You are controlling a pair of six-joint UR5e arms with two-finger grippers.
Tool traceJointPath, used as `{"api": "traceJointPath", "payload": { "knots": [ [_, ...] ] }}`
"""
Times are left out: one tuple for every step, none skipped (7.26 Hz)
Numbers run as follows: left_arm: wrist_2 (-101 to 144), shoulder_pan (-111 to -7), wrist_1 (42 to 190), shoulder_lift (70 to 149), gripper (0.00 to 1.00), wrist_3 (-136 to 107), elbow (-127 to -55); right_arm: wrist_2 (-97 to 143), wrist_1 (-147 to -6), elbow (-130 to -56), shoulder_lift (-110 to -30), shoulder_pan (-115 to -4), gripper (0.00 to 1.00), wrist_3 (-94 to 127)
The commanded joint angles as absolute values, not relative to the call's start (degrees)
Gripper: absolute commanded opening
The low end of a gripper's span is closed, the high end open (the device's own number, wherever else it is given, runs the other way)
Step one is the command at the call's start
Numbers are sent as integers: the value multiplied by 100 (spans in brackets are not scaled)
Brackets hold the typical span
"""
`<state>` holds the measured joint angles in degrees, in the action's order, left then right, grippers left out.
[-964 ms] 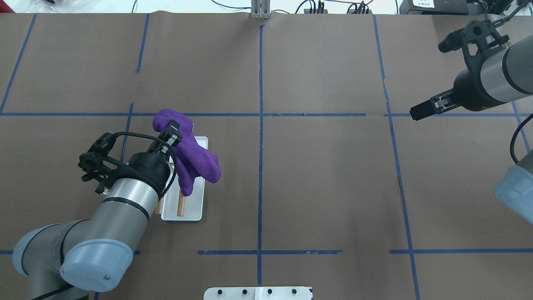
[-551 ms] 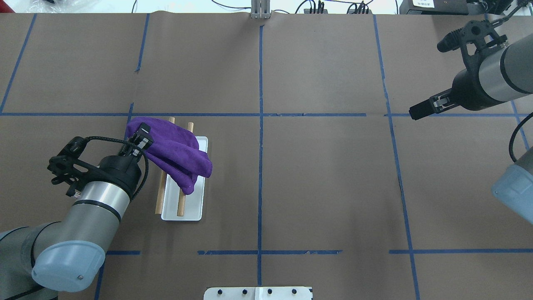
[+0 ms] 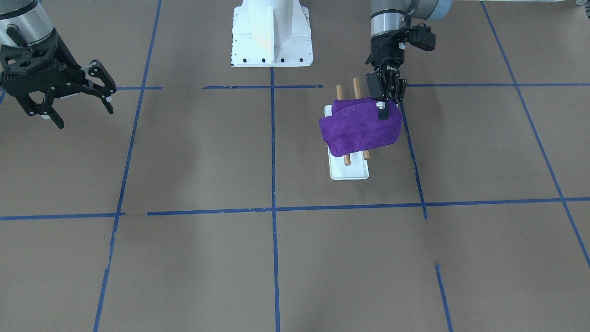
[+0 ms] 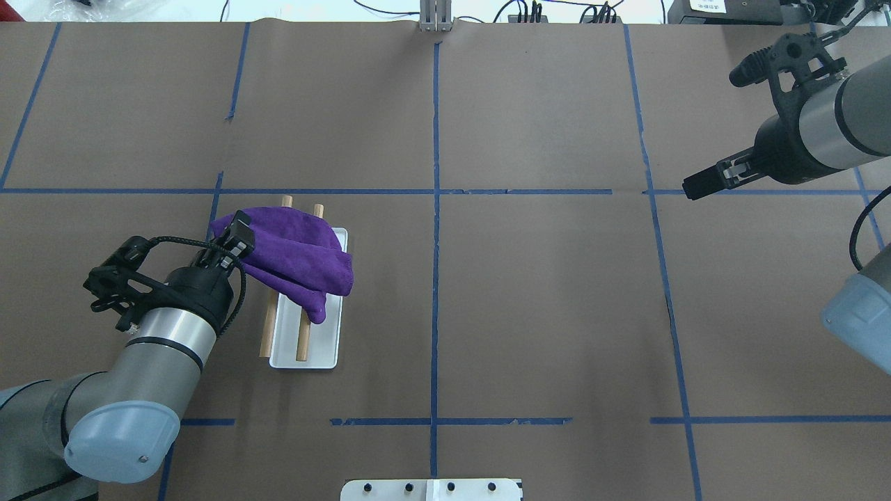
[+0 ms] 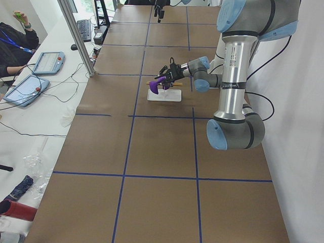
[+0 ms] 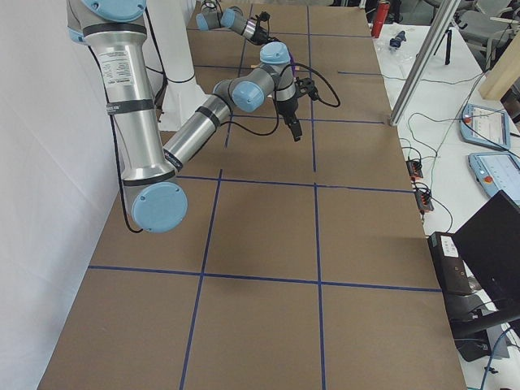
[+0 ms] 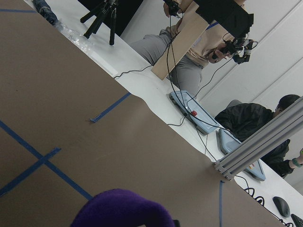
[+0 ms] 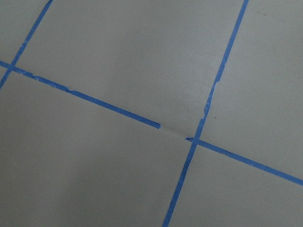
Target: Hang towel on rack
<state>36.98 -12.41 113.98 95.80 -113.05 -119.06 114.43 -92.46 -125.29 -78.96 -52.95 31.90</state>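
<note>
The purple towel (image 4: 299,254) lies draped across the two brown wooden rods (image 4: 303,341) of the rack, over its flat white base (image 4: 327,351). My left gripper (image 4: 237,233) is opening on the towel's left edge, just beside the rods. In the front view the left gripper (image 3: 384,102) is at the towel's (image 3: 359,129) upper right corner, above the rack base (image 3: 349,173). The left wrist view shows a purple bulge of towel (image 7: 123,210). My right gripper (image 3: 76,110) is open and empty, far from the rack; it also shows in the overhead view (image 4: 703,184).
The white bolted robot pedestal (image 3: 272,37) stands at the table's robot side. Blue tape lines (image 4: 435,209) grid the brown table cover. Operators, tablets (image 5: 48,63) and cables sit beyond the far table edge. An aluminium post (image 5: 76,35) stands at that edge.
My left gripper has moved left and lower with the towel, pulling it across both rods; the bunched towel now lies spread over them. The right arm has barely moved.
</note>
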Motion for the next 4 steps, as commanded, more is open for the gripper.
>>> {"api": "traceJointPath", "payload": {
  "knots": [
    [4258, -1344, 11399, 9571, 100, -10883, -12023, 11452, -9290, -12507, -7893, -5317, 100, 3190],
    [4498, -1527, 11408, 9571, 100, -10472, -12119, 11452, -9342, -12498, -7953, -5352, 100, 3190],
    [4726, -1703, 11408, 9580, 100, -10120, -12181, 11461, -9630, -12481, -7963, -5440, 100, 3190],
    [5016, -1949, 11408, 9589, 100, -9577, -12216, 11504, -9876, -12472, -7972, -5614, 100, 3156]
  ]
}}
